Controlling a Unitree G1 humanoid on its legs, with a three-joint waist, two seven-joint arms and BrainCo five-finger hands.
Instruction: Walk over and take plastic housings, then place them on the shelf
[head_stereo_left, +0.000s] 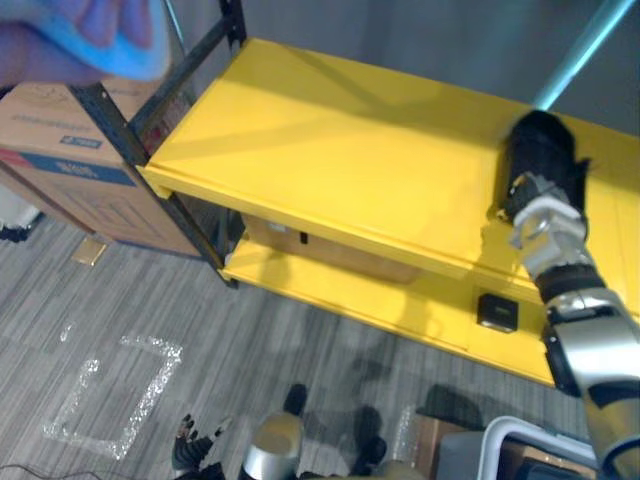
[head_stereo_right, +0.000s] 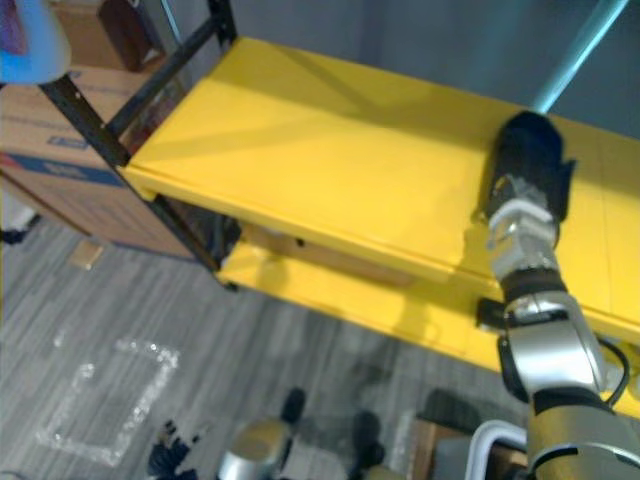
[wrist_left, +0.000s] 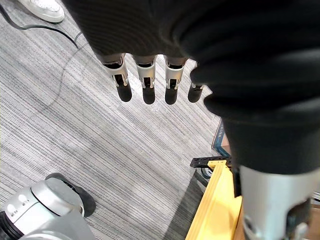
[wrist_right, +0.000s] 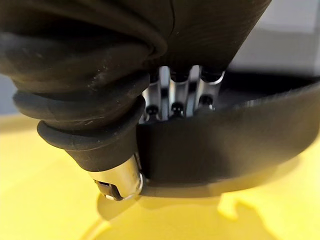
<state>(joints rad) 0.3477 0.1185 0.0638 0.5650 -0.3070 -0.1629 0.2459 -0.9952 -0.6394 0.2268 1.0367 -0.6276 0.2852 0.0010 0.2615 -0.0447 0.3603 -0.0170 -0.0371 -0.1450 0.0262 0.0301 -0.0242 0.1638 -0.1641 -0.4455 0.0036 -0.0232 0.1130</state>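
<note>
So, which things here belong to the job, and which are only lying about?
Job: right hand, curled on the black plastic housing; yellow shelf under them.
Lying about: cardboard box beside shelf; small black box on lower level; left hand, hanging open.

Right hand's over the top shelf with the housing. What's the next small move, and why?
Probably finish closing the right hand: its fingers and thumb grip the housing, which looks to be resting on the shelf, in from the front edge.
</note>
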